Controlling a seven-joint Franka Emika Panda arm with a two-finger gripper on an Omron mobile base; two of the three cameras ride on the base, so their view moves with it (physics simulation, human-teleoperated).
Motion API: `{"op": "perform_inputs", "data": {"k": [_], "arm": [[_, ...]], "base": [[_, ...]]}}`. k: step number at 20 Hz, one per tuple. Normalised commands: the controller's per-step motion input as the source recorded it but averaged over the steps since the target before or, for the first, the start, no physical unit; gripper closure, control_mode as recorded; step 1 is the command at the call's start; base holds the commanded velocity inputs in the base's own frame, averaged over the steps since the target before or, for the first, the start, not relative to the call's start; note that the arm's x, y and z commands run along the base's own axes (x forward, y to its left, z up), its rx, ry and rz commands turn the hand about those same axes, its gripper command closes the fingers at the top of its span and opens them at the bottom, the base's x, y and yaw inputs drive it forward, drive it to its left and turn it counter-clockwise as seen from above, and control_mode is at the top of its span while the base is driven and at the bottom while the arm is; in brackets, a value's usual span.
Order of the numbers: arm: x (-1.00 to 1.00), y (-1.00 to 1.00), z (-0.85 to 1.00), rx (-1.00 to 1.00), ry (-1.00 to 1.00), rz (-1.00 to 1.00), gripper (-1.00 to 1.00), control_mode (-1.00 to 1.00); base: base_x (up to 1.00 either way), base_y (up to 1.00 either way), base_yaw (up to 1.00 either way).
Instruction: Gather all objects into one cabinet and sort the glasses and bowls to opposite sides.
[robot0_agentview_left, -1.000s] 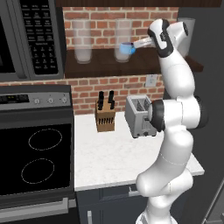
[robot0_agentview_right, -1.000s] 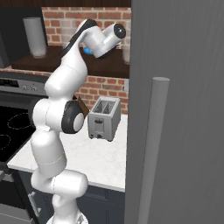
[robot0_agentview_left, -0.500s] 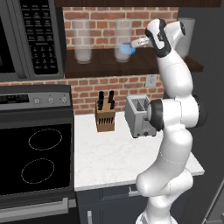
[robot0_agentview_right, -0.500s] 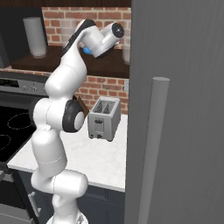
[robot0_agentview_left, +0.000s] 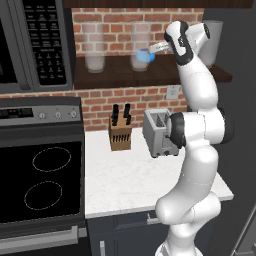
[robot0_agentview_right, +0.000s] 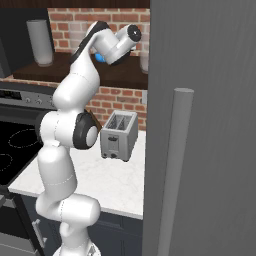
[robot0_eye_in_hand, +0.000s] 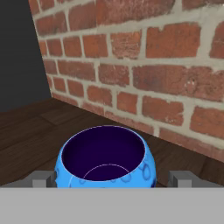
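One blue bowl (robot0_eye_in_hand: 105, 162) between open gripper (robot0_eye_in_hand: 113, 178) fingertips, three glasses (robot0_agentview_left: 94, 46) nearby.

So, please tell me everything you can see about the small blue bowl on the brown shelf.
The small blue bowl is round and bright blue, with a faint ring pattern outside and a dark purple, empty inside. It stands upright on the brown wooden shelf, close to the brick wall. The open gripper has one fingertip on each side of it; whether they touch it, I cannot tell.
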Motion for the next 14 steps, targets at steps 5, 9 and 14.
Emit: {"op": "perform_inputs", "data": {"k": [5,9,14], "arm": [[0.00,0.09,-0.08,0.00,0.04,-0.01,-1.00,-1.00],[0.00,0.14,-0.13,0.00,0.05,-0.01,-1.00,-1.00],[0.00,0.11,-0.18,0.00,0.05,0.00,-1.00,-1.00]], "base": [[0.00,0.00,0.00],[0.00,0.00,0.00],[0.00,0.00,0.00]]}}
